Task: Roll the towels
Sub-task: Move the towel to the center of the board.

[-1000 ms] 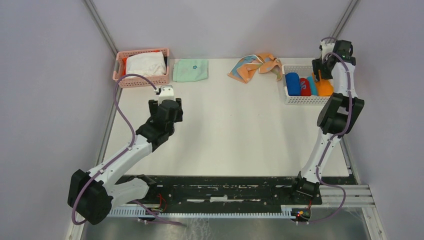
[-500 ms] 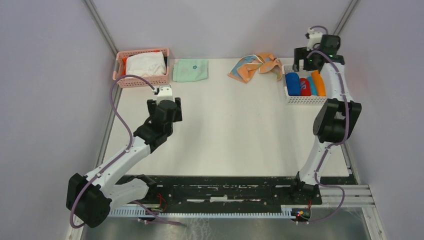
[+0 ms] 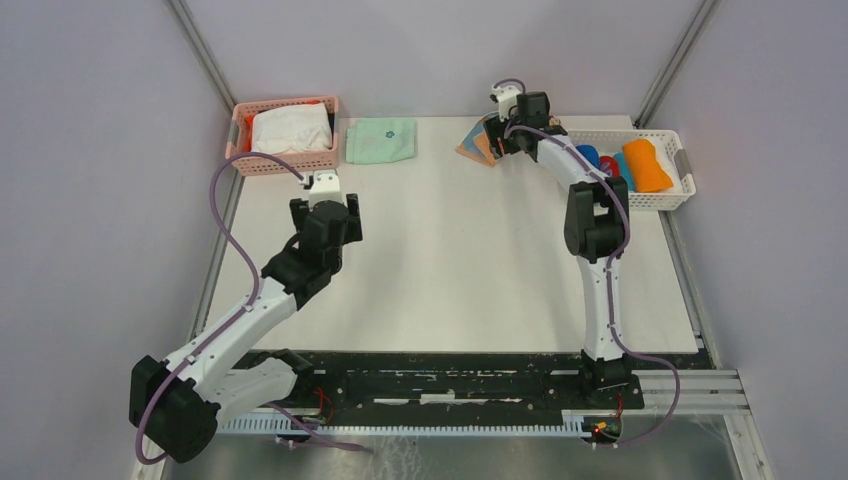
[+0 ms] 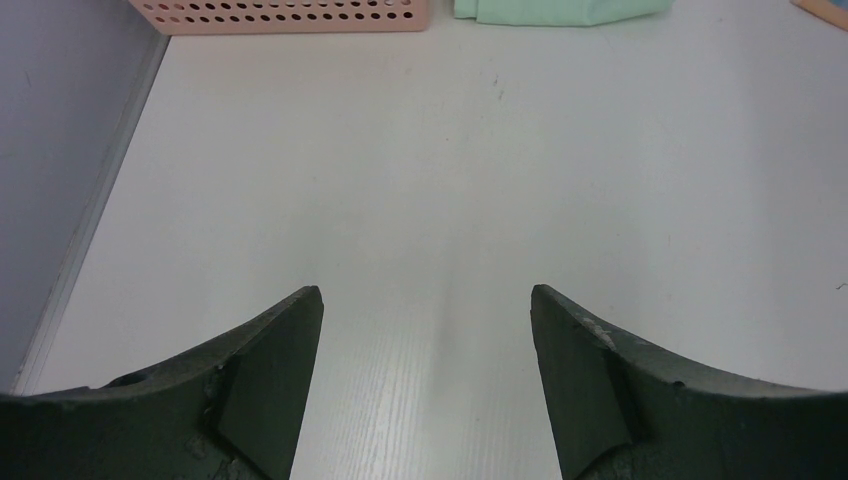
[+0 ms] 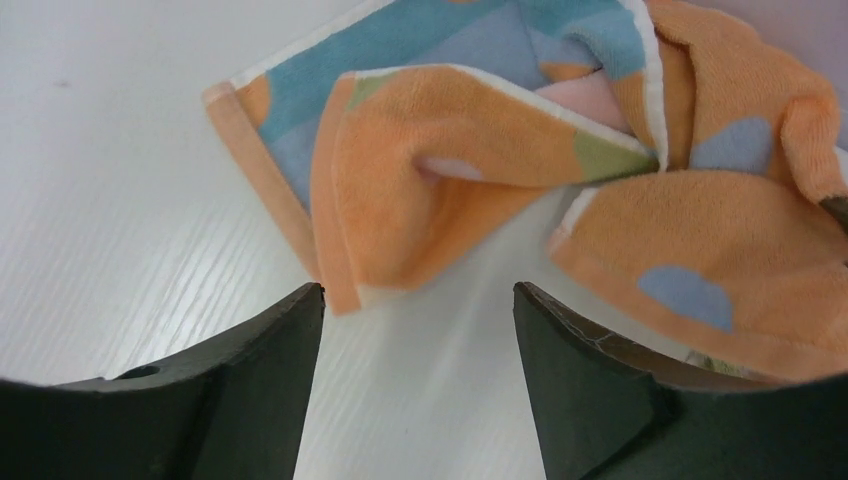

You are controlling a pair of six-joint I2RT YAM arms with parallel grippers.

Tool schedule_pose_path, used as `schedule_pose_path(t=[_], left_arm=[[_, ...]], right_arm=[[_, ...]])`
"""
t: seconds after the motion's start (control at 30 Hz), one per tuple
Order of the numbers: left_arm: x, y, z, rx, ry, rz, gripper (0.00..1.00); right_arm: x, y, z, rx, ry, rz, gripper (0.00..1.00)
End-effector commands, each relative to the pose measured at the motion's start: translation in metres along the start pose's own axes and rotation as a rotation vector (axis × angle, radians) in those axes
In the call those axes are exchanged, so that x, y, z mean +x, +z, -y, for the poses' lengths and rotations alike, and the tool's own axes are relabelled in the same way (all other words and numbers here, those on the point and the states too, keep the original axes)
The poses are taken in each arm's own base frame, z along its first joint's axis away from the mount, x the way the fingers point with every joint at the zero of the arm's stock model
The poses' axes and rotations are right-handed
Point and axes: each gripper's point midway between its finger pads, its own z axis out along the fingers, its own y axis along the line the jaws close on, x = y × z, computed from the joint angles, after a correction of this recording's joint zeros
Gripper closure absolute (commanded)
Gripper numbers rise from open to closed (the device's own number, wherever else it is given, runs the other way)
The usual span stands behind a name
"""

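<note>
The peach towel [image 5: 480, 170] with pastel stripes and dots lies crumpled at the back of the table [image 3: 450, 260]; in the top view only its left edge [image 3: 478, 146] shows past the arm. My right gripper [image 5: 418, 300] stands open just in front of it, nothing between the fingers, and hangs over it in the top view [image 3: 502, 135]. A rolled blue towel [image 3: 588, 155] and a rolled orange towel [image 3: 648, 165] lie in the white basket [image 3: 650, 203]. My left gripper [image 4: 425, 300] hovers open over bare table at the left [image 3: 325, 200].
A pink basket [image 3: 285, 160] holding white cloth stands at the back left, its wall [image 4: 280, 15] ahead of the left gripper. A folded mint-green cloth [image 3: 381, 140] lies beside it [image 4: 560, 10]. Red and teal rolls share the white basket.
My right arm has swung left from above the white basket to the peach towel. The left arm has barely shifted.
</note>
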Motion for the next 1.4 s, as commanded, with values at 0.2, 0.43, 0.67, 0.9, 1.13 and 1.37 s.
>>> schedule_pose_path(t=[0.2,0.43,0.67,0.9,1.13,1.37], left_arm=[[-0.021,-0.004,0.001,0.024,-0.010,0.057,0.17],[-0.024,-0.007,0.003,0.044,-0.020,0.065,0.17],[-0.031,-0.016,0.003,0.079,-0.045,0.080,0.18],[-0.042,-0.029,0.002,0.110,-0.095,0.089,0.18],[-0.039,-0.036,0.000,0.083,-0.149,-0.002,0.18],[-0.013,-0.047,0.001,0.087,-0.279,-0.106,0.19]], right_arm=[[-0.013,0.051,0.011,0.114,-0.116,0.058,0.28],[-0.010,0.049,-0.040,-0.041,-0.156,0.008,0.54],[0.015,0.031,-0.125,-0.096,-0.038,-0.136,0.66],[0.084,0.009,-0.216,-0.126,0.151,-0.369,0.73],[0.116,-0.071,-0.345,-0.276,0.229,-0.439,0.68],[0.064,-0.168,-0.400,-0.426,0.154,-0.265,0.54]])
